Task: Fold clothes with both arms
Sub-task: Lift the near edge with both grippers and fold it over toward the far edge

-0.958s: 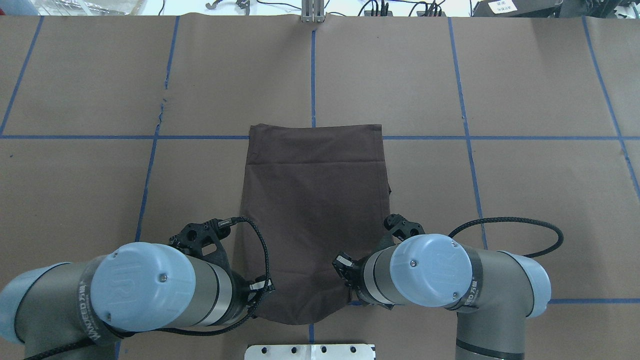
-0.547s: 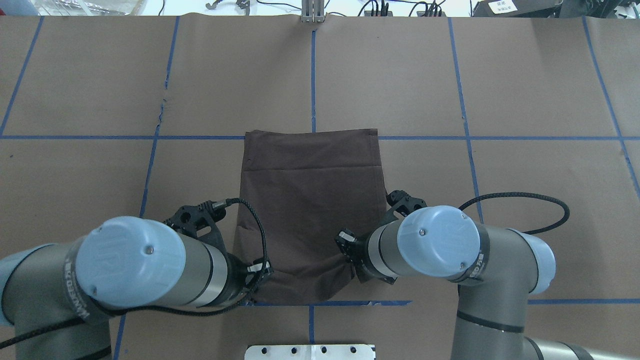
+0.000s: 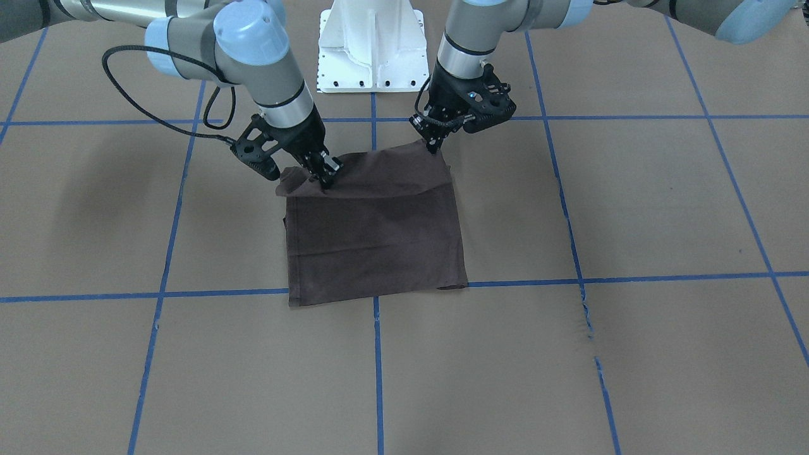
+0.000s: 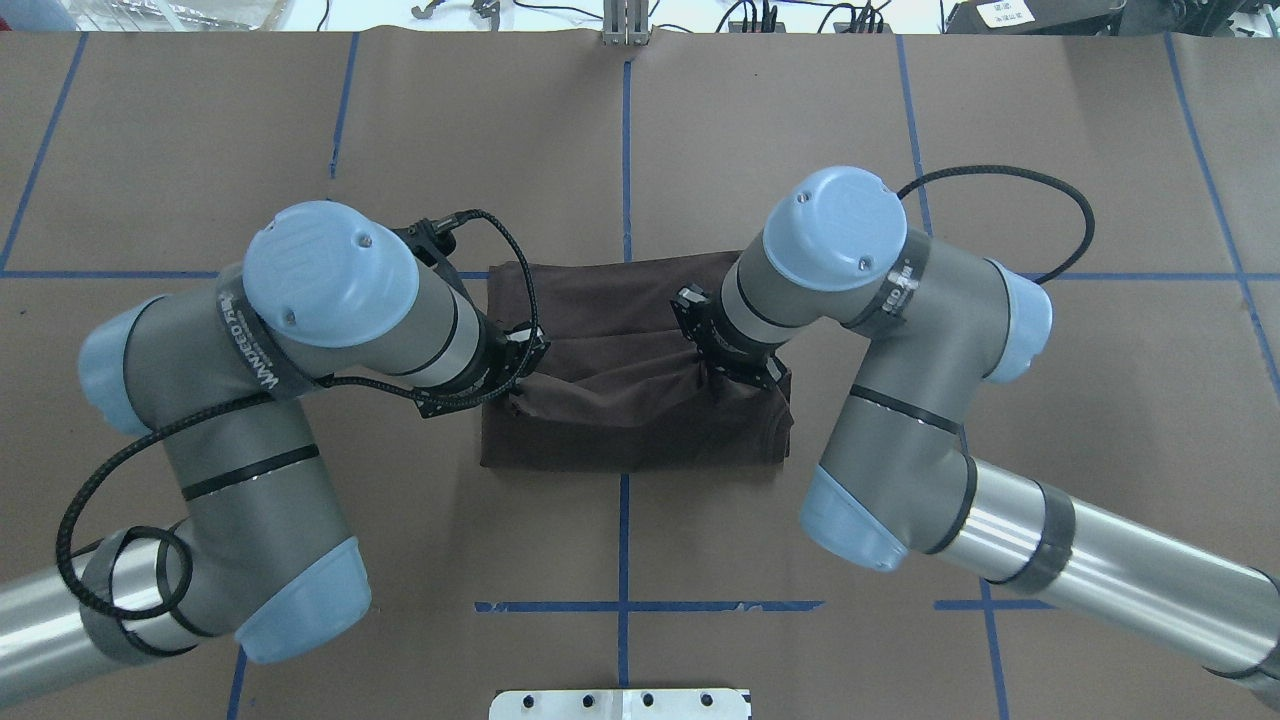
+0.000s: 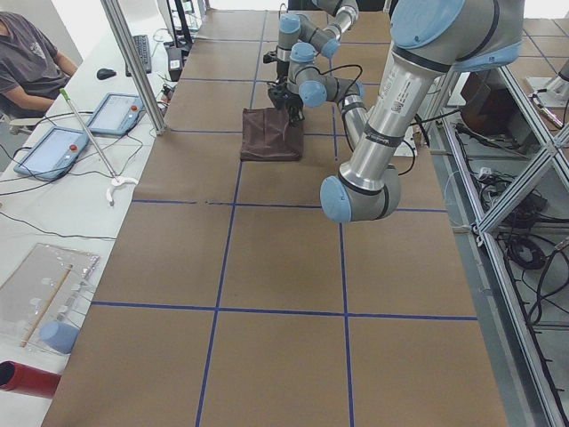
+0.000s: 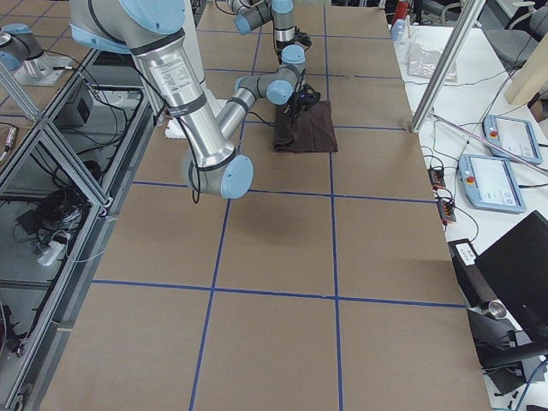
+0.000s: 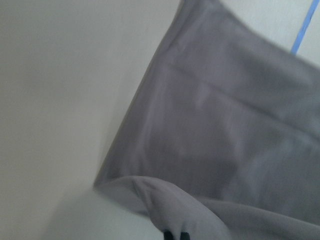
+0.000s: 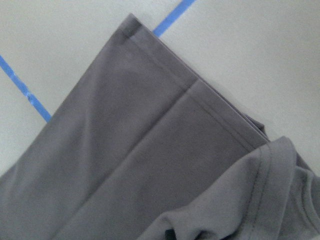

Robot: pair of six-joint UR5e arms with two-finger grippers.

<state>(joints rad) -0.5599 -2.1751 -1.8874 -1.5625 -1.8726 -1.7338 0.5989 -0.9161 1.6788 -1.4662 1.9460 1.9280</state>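
The dark grey-brown T-shirt (image 4: 630, 430) lies at the table's middle, folded to a rough rectangle; it also shows in the front view (image 3: 373, 240). My left gripper (image 4: 515, 393) is shut on the shirt's left raised corner, seen in the front view (image 3: 435, 145) at the right. My right gripper (image 4: 716, 380) is shut on the other raised corner, seen in the front view (image 3: 325, 177). Both hold that edge well above the lower layer, so the fabric sags between them. The wrist views show the lifted fabric over the flat layer (image 7: 225, 135) (image 8: 140, 165). Collar and lettering are hidden.
The brown paper table cover (image 4: 1000, 150) carries blue tape grid lines (image 4: 625, 130). The white pedestal base (image 3: 373, 44) stands at the robot's side. The paper has a small tear (image 3: 584, 316). An operator (image 5: 31, 53) and tablets (image 5: 111, 113) sit beside the table.
Both arms moved forward, away from the base, carrying the shirt's near edge over the rest toward the far edge. The visible shirt shape has become much shorter.
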